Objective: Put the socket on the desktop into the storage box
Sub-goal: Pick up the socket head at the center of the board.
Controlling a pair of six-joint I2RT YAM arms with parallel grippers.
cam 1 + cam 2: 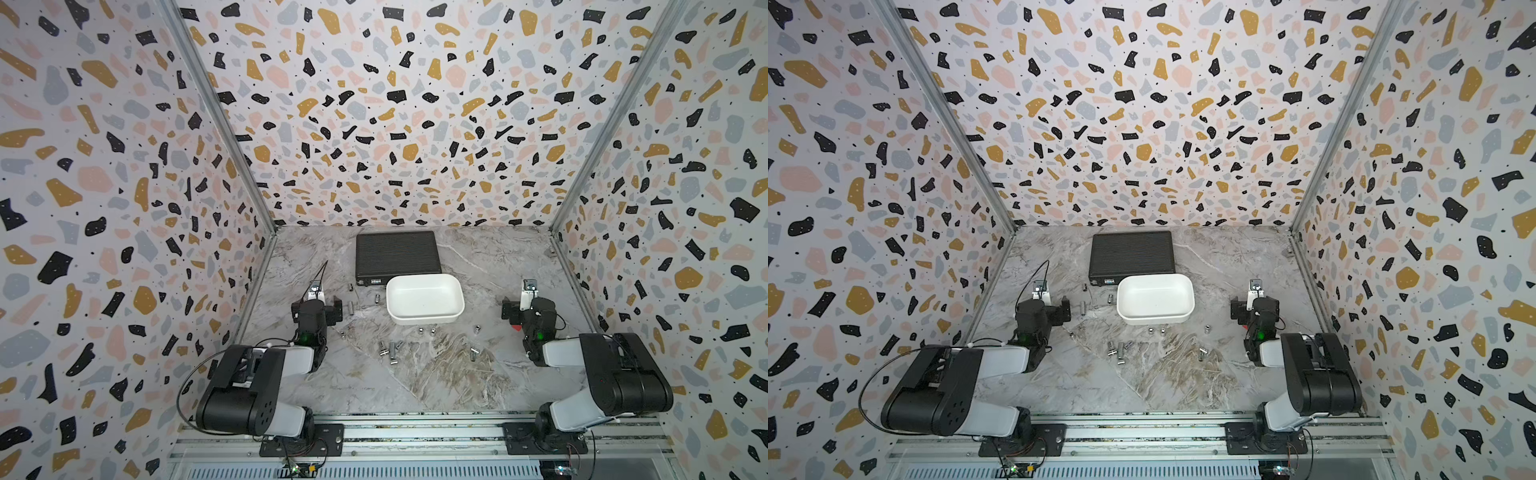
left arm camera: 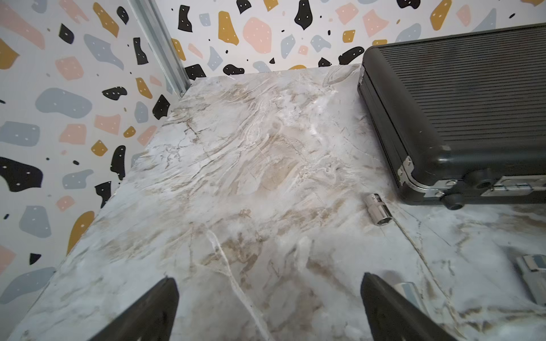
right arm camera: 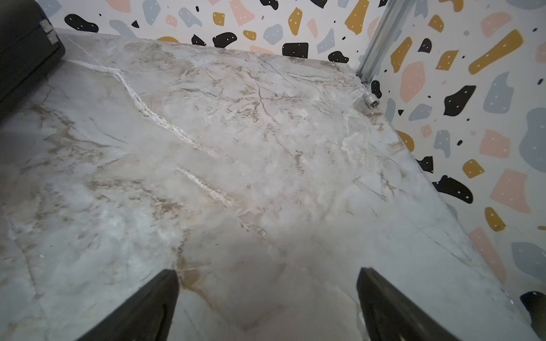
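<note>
Several small chrome sockets lie scattered on the marble desktop point(image 1: 415, 382), with a cluster point(image 1: 388, 350) point(image 1: 1119, 351) in front of the storage box. The white storage box point(image 1: 424, 321) point(image 1: 1154, 319) stands empty at mid-table. My left gripper point(image 1: 316, 306) point(image 2: 268, 277) hovers left of the box, open, with only bare desktop between its fingers. One socket point(image 2: 377, 210) lies ahead of it beside the black case. My right gripper point(image 1: 524, 309) point(image 3: 267, 270) hangs right of the box, open and holding nothing. Another socket point(image 3: 371, 102) rests against the far wall post.
A black ribbed case point(image 1: 397, 257) point(image 2: 458, 103) lies closed behind the storage box, touching its far rim. Speckled walls close in the desktop on three sides. More sockets point(image 1: 477, 329) lie singly between the box and both arms.
</note>
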